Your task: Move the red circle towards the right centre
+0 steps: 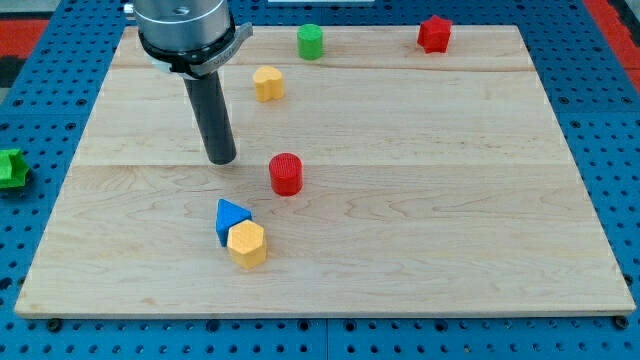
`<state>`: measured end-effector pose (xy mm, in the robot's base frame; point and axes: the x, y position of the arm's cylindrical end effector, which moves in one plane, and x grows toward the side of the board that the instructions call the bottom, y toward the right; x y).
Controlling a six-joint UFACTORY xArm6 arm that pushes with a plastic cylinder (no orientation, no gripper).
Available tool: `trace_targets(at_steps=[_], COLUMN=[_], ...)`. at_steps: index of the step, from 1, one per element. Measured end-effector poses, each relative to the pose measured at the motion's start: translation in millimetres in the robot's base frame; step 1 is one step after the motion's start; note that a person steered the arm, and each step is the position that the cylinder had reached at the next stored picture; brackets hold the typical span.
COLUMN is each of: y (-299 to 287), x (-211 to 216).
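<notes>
The red circle (286,173) is a short red cylinder standing near the middle of the wooden board (450,200). My tip (222,160) rests on the board to the view's left of the red circle, a short gap away and not touching it. The dark rod rises from the tip toward the view's top left, into the arm's round housing.
A blue triangle (230,217) and a yellow hexagon (247,243) touch each other below the red circle. A yellow block (268,83), a green cylinder (310,41) and a red star-like block (434,34) sit near the view's top. A green block (10,168) lies off the board at the left.
</notes>
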<state>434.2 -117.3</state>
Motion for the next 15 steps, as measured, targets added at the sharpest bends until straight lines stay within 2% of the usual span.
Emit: trace_targets(at_steps=[8,9,11,13,14,15], y=[-46,-42,-1,91,114,107], x=[-17,8,16,24,30,50])
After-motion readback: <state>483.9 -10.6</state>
